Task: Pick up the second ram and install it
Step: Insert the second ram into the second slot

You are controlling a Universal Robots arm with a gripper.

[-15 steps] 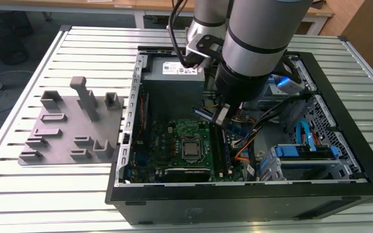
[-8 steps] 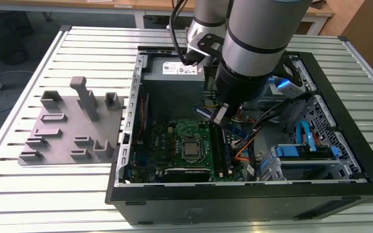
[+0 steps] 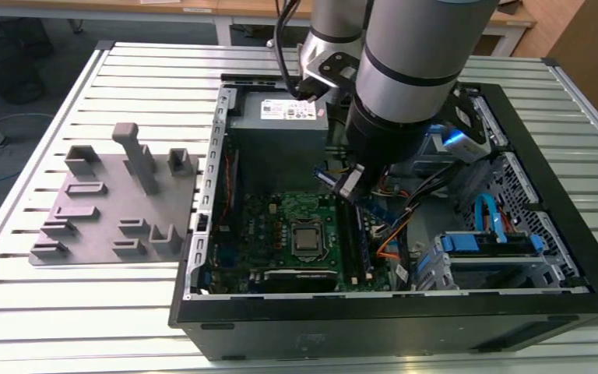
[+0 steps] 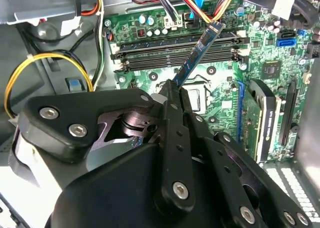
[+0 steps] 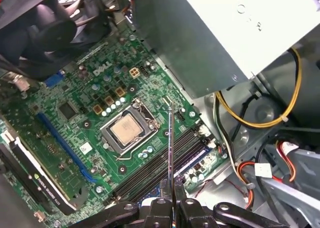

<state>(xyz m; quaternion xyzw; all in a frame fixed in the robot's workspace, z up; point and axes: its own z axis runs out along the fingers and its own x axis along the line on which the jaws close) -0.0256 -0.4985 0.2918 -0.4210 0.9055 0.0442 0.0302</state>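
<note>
My gripper is inside the open computer case, shut on the second ram. The ram is a thin dark-green stick with a bluish face, and it juts out from between the fingertips. In the second wrist view it hangs tilted above the long black ram slots of the green motherboard, its far end over the slots' rim. The first wrist view shows the ram edge-on as a thin line rising from the gripper, over the slots beside the processor.
A grey power supply fills the case's far end. Yellow and coloured cables run beside the slots. A graphics card lies on the board. The drive cage is on the exterior view's right, and a grey fixture block sits on its left.
</note>
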